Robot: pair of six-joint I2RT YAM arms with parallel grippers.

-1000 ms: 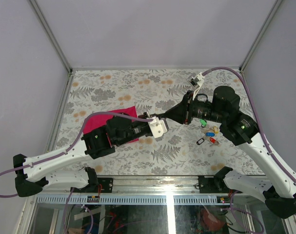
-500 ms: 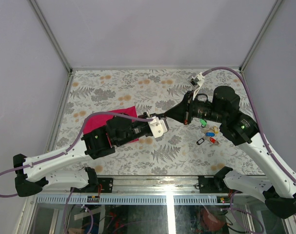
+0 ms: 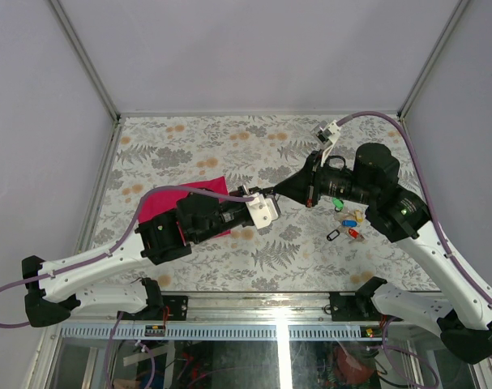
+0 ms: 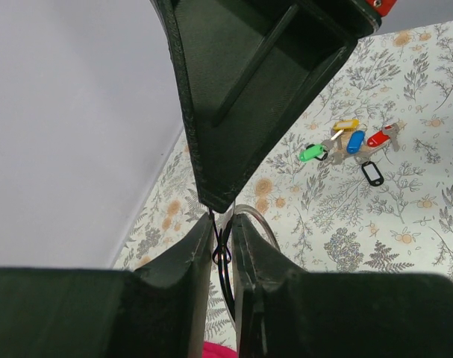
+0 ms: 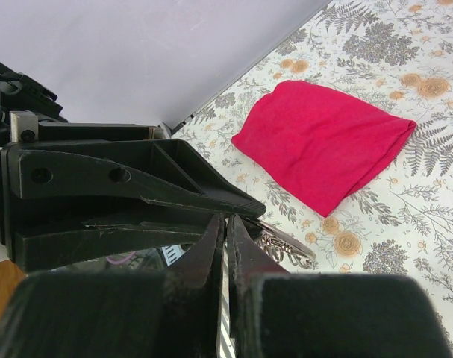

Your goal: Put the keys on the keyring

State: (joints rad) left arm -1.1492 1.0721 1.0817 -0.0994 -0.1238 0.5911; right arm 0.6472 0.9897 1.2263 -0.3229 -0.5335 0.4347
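The keyring (image 4: 260,221), thin silvery wire loops, is pinched between my right gripper fingers and held above the table. My right gripper (image 4: 220,203) comes in from the right, shut, its tips on the ring's thin wire right at the left fingertips. In the top view both grippers meet mid-table, left (image 3: 252,198) and right (image 3: 263,194). In the right wrist view my right gripper (image 5: 226,221) touches the left gripper's tip (image 5: 245,206), and the ring (image 5: 287,243) sticks out beside it. The keys (image 4: 348,141), with green, yellow, blue and red tags, lie loose on the table (image 3: 348,220).
A black tag (image 4: 372,173) lies by the keys. A magenta cloth (image 5: 323,142) lies on the flowered table under the left arm (image 3: 155,206). Grey walls stand on the left, back and right.
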